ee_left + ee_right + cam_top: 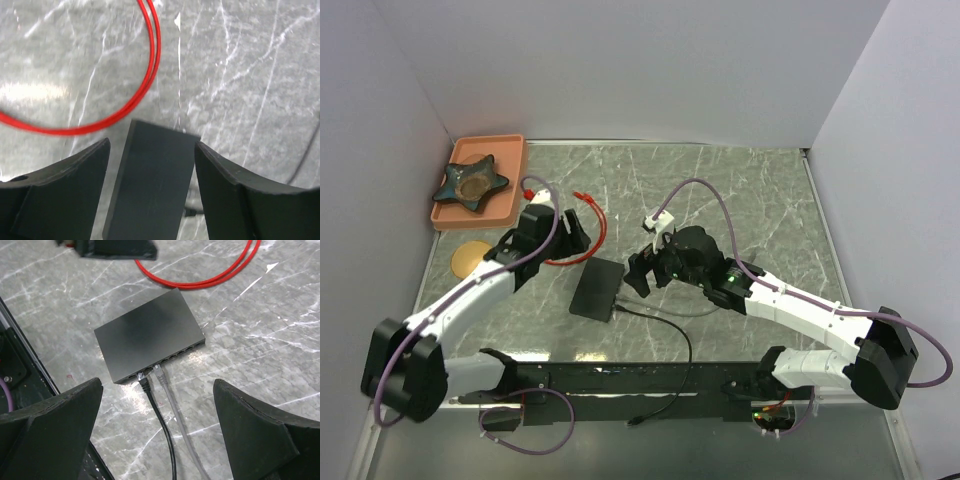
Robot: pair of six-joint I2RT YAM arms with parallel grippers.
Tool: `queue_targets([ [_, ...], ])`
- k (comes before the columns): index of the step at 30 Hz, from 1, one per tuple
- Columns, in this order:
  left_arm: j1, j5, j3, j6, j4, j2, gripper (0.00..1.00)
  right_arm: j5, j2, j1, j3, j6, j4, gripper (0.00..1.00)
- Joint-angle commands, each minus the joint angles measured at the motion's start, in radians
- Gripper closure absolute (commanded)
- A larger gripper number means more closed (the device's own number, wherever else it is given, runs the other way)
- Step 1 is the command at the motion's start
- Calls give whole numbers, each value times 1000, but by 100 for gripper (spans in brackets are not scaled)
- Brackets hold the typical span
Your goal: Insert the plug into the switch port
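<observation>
The flat matte-black switch (597, 288) lies mid-table. In the right wrist view its port row (172, 356) faces my right gripper. A black plug (145, 381) and a grey plug (160, 374) sit side by side at ports near the row's left end; I cannot tell how deep each one sits. My right gripper (157, 390) is open, its fingers wide on either side of the two cables and holding nothing. My left gripper (151, 150) is open and hovers empty well above the table, near the red cable.
A red cable (592, 222) loops on the table behind the switch. An orange tray (510, 160) with a star-shaped dish (470, 183) stands at the back left, a gold disc (470, 258) in front of it. The black cable (670, 325) runs towards the near edge.
</observation>
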Motion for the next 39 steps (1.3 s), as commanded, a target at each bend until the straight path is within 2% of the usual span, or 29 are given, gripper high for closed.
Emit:
queue_targets([
  [1,1,-31,121,39,31,133,30,-14,-26,-15,-20,11,31,1],
  [4,-22,-113,213,62,0,263,40,-3,-29,-16,-26,11,28,1],
  [8,-97,-240,345,83,-67,432,42,-1,-43,-21,-38,8,28,1],
  [15,-151,-303,491,80,-70,668,44,0,-52,-32,-38,-3,5,1],
  [19,-169,-346,528,60,-87,777,45,-5,-56,-35,-47,-6,-4,1],
  [26,-177,-351,508,51,-64,843,48,8,-76,-38,-66,-8,-11,1],
  [29,-177,-311,502,72,-55,865,59,12,-81,-39,-72,-9,-9,1],
  [30,-177,-288,503,79,-53,871,67,12,-81,-41,-70,-11,-11,1],
  [34,-175,-281,508,99,-63,879,84,6,-73,-42,-66,-14,-9,1],
  [36,-175,-294,503,99,-66,862,99,5,-72,-44,-67,-12,-8,1],
  [39,-175,-331,511,123,-70,818,99,3,-76,-42,-67,-9,-6,1],
])
